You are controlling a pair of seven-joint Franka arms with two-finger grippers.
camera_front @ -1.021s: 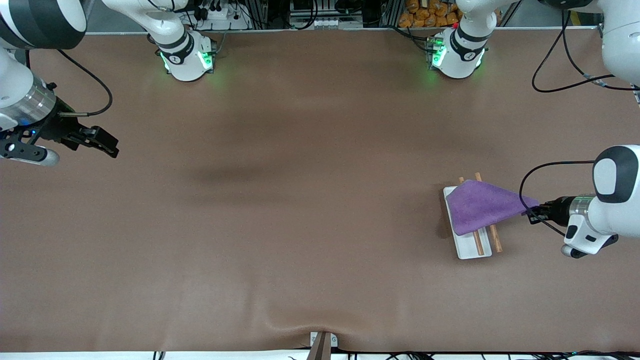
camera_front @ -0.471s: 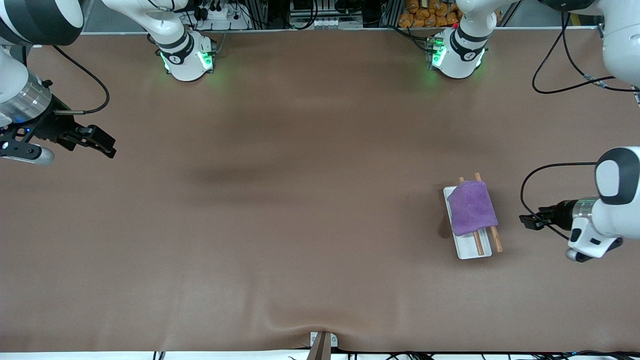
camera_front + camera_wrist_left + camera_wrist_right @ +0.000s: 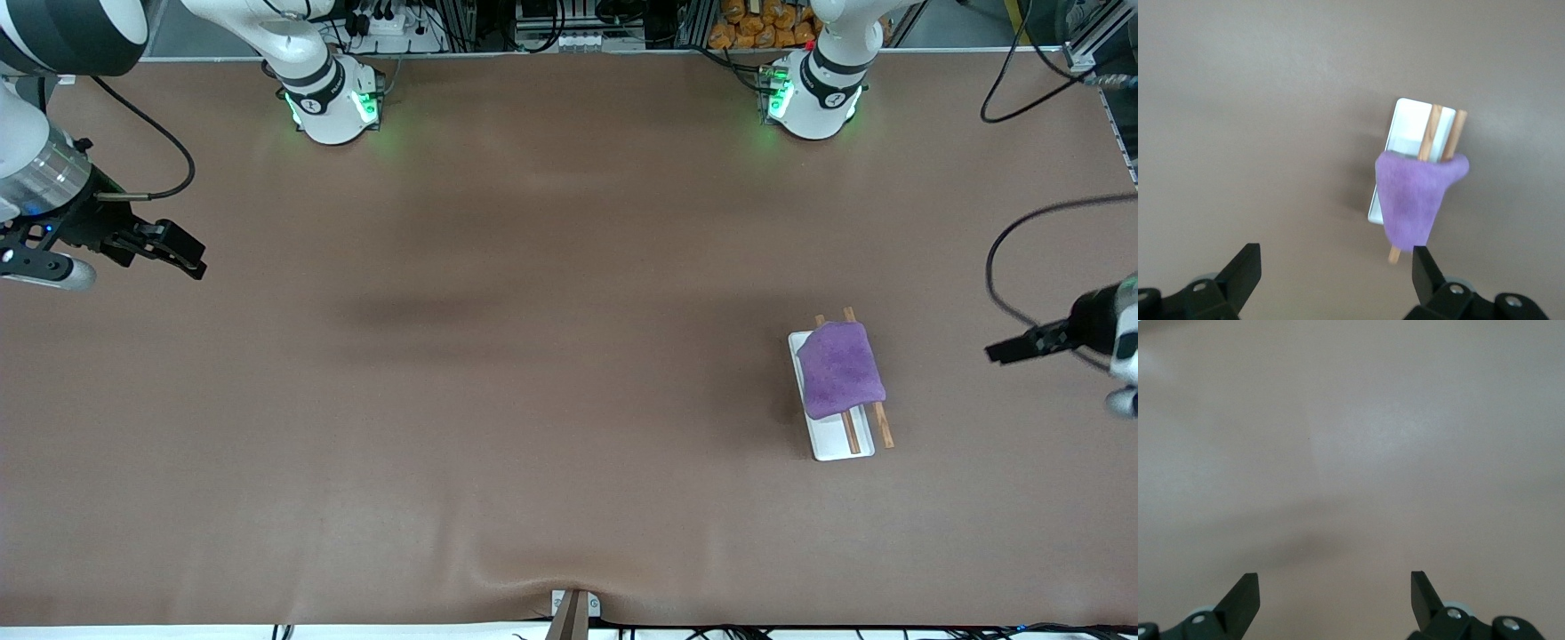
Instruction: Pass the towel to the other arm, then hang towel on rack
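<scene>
The towel (image 3: 841, 370) drapes over the rack (image 3: 833, 438) toward the left arm's end of the table (image 3: 533, 400). At its 3 o'clock, well apart, the left gripper (image 3: 1000, 352) hangs wide open, empty. The right gripper (image 3: 189, 262) waits over the other end, spread wide, holding nothing.

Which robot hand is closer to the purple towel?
Left. The left gripper is open beside the towel on the rack; the right gripper waits open at the table's right-arm end.

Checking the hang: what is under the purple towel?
The towel drapes over the rack's two wooden rods, above the white base. The covered stretch of rods and base is hidden; their ends stick out.
</scene>
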